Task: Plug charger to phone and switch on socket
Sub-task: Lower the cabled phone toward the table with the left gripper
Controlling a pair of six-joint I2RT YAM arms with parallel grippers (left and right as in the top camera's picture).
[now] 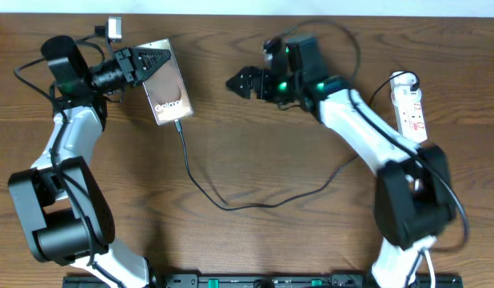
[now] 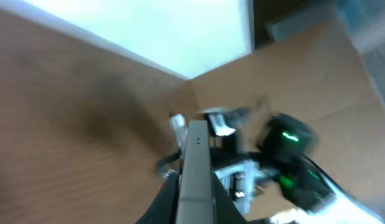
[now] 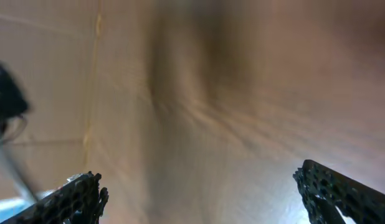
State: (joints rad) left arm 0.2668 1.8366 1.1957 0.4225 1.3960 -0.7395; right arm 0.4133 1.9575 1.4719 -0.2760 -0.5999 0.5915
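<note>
The phone (image 1: 167, 80) sits far left, gripped by its edge in the closed left gripper (image 1: 151, 62). The charger cable (image 1: 223, 206) appears to meet the phone's near end, then loops right towards the socket (image 1: 412, 108) at far right. Plugging in looks done, so the switch remains. The right gripper (image 1: 235, 82), wide open and empty, would have to travel right to the socket. The phone is held above a brown wooden table (image 1: 271, 160), with a pale strip beyond its far edge.

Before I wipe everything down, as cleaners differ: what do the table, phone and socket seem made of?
The table looks like wood or wood-look laminate: brown streaked grain, slight sheen. The phone has a smooth, glossy brown face, perhaps glass or plastic, judged by the pale glare on it. The socket looks like moulded white plastic, smooth and plain.
</note>
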